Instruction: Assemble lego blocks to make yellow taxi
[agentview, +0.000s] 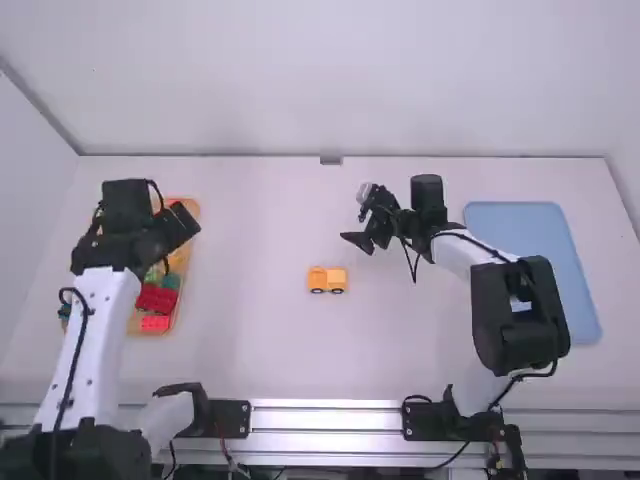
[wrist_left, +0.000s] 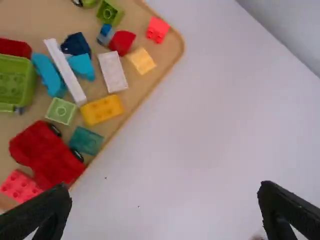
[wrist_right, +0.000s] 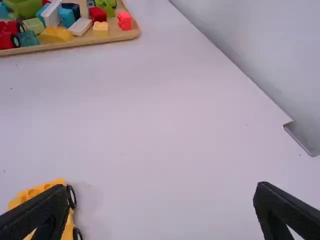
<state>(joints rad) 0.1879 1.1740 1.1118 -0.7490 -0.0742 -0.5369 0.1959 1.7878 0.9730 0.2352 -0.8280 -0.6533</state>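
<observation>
The studded yellow car (agentview: 327, 280), on round dark wheels, sits mid-table (agentview: 270, 350), with room between it and the table's edges. The left hand (agentview: 184, 224), spread, hangs over the tan, round-cornered tray (wrist_left: 175, 50), its arm partly blocking the crowded blocks: red car (wrist_left: 47, 152), yellow brick (wrist_left: 102, 110), long white bar (wrist_left: 65, 72). The right hand (agentview: 358, 216) is spread too; its arm overlaps the flat blue tray (agentview: 530, 260).
</observation>
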